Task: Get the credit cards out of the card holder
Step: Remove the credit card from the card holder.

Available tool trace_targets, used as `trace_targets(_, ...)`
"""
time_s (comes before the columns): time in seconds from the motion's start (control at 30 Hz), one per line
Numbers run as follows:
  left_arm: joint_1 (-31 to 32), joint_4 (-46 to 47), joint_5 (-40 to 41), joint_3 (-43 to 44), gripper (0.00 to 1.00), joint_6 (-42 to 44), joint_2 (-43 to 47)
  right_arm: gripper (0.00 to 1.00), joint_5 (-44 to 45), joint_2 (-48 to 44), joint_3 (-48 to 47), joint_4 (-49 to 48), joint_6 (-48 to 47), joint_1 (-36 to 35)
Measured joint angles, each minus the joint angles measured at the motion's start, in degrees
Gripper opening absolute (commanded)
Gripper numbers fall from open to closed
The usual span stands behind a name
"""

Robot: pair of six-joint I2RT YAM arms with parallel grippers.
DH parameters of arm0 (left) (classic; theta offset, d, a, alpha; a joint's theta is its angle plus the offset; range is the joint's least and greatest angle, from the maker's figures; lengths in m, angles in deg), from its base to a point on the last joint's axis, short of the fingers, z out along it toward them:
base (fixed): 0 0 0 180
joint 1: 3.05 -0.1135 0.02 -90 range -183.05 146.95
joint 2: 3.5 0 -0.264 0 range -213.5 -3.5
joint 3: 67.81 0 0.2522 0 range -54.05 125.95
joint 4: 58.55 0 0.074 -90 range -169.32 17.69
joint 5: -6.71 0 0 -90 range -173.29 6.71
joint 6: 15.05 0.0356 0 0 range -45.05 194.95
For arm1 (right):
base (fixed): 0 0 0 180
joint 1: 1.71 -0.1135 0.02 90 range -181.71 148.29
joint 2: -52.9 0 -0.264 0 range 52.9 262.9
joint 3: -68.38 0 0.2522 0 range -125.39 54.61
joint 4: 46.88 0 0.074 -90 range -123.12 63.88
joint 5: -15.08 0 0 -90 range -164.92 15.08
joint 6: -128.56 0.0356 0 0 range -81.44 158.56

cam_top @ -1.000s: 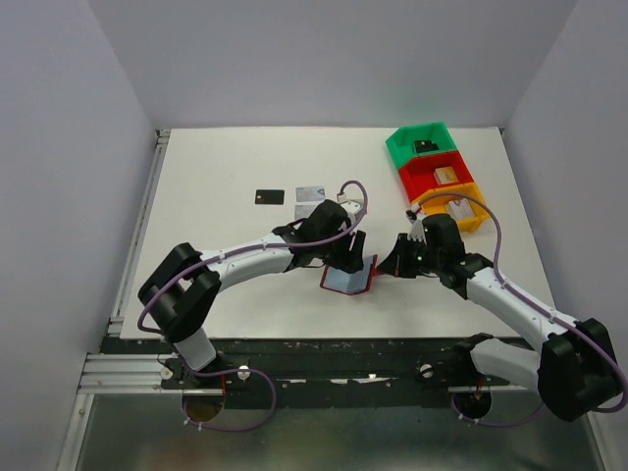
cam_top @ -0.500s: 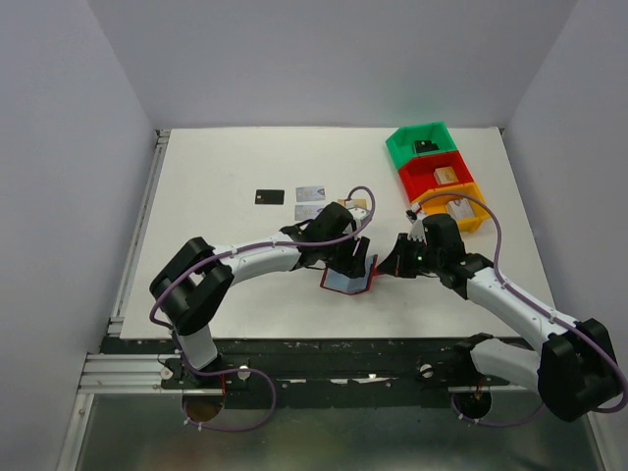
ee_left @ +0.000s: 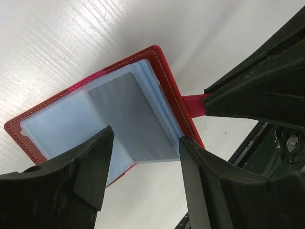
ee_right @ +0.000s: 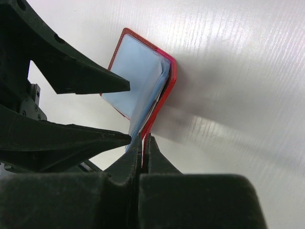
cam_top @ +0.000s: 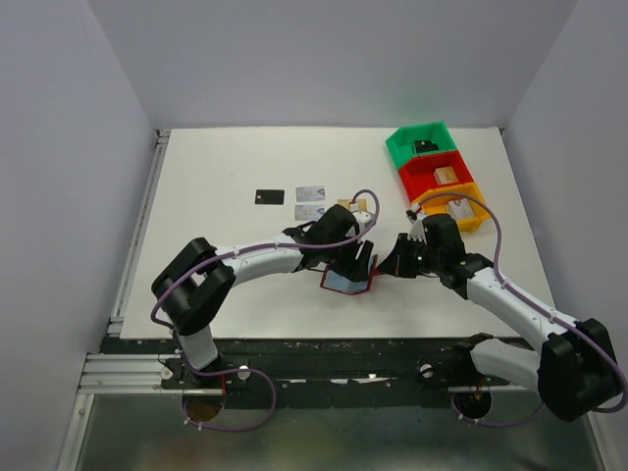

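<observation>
My R gripper (ee_right: pixel 143 141) is clenched on the red tab (ee_left: pixel 192 103) of the card holder (cam_top: pixel 346 280), which is held open near-centre above the table (cam_top: pixel 216 162). L gripper (ee_left: pixel 145 138) is spread, fingers either side of a grey card (ee_left: pixel 131 117) inside, not gripping it. Black card (cam_top: pixel 269 196) lies far-left.

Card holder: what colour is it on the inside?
The card holder is light blue inside with a red border, clearest in the left wrist view.

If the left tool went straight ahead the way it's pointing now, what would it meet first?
Most likely the grey card standing in the open card holder, which sits between the left tool's spread fingers; depth is unclear.
</observation>
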Motion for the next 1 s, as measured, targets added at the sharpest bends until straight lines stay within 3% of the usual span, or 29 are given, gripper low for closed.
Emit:
trace_targets(0.67, 0.07, -0.17, 0.48, 0.76, 0.66, 0.04, -1.40, 0.01, 0.02, 0.00, 0.00, 0.02, 0.00, 0.00)
trace_targets(1.0, 0.04, -0.24, 5.42, 0.11, 0.68, -0.72, -0.87, 0.00, 0.02, 0.00, 0.00, 0.02, -0.02, 0.00)
